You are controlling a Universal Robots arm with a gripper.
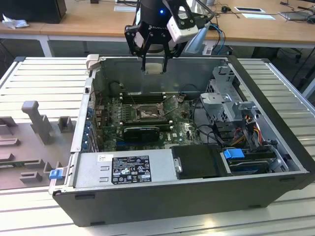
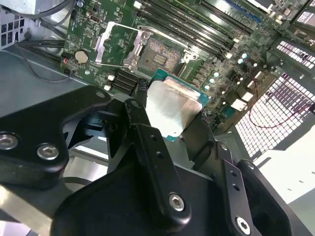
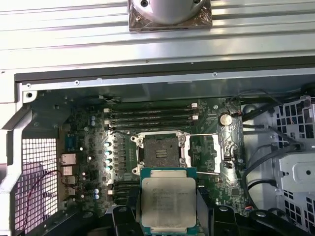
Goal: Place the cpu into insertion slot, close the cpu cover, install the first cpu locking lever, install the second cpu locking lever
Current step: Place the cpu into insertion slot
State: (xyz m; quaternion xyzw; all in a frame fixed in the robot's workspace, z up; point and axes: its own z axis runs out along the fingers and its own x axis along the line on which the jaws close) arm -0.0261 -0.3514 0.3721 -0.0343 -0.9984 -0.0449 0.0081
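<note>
Silvery ribbed metal forms the desk (image 1: 42,81), and on it lies a big dark computer case (image 1: 162,204) with its side off, so you look straight down into it. Over the case's far wall hangs the black arm (image 1: 156,22). Along the near wall sits a long silver power supply (image 1: 123,168), and on the exterior view's right is a grey drive cage (image 1: 227,101). A grey plastic fixture (image 1: 34,118) rests on the desk outside the case, on the exterior view's left.

Across the floor of the case runs the green circuit board (image 1: 183,131), with long black memory slots (image 3: 150,116) beside the socket. The insertion slot (image 3: 158,147) is bare, its dark field of contacts showing inside the metal rim. The cpu cover (image 2: 132,58) is swung open beside it, so it does not lie over the slot.

The fingers (image 2: 143,129) are clamped on two opposite edges of the cpu (image 3: 168,201). The cpu's pale metal top faces the first wrist view, with a thin green border round it. In the exterior view it hangs high over the far wall of the case, well clear of the board and apart from the slot. A small round coin battery (image 3: 225,118) sits on the board near the open cover.
</note>
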